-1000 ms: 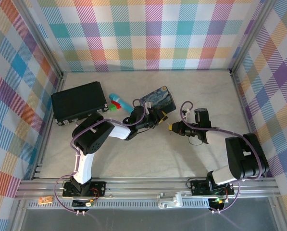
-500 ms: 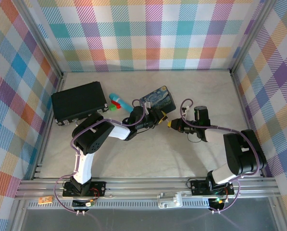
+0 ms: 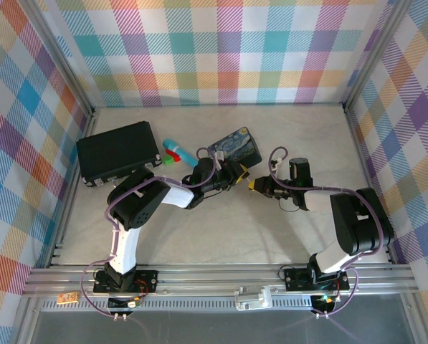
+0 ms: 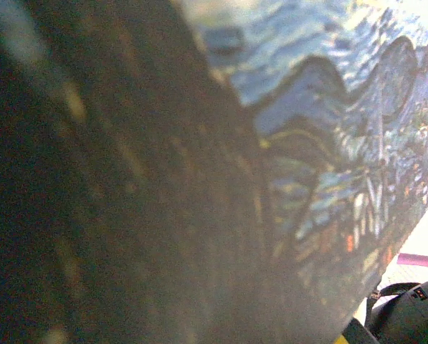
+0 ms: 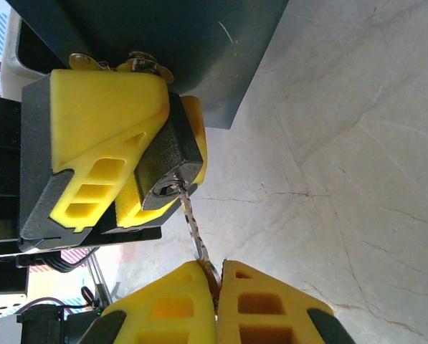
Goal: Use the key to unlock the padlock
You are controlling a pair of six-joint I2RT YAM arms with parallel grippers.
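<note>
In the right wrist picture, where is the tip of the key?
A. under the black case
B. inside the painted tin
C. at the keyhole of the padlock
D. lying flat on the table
C: the key, pinched by the right gripper, reaches up to the keyhole in the padlock.

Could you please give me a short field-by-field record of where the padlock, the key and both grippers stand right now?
padlock: dark body, clamped in the left gripper
key: pinched by the right gripper, blade tip at the padlock's keyhole
lock state: cannot tell whether it is open
nearby: blue painted tin; black case
</note>
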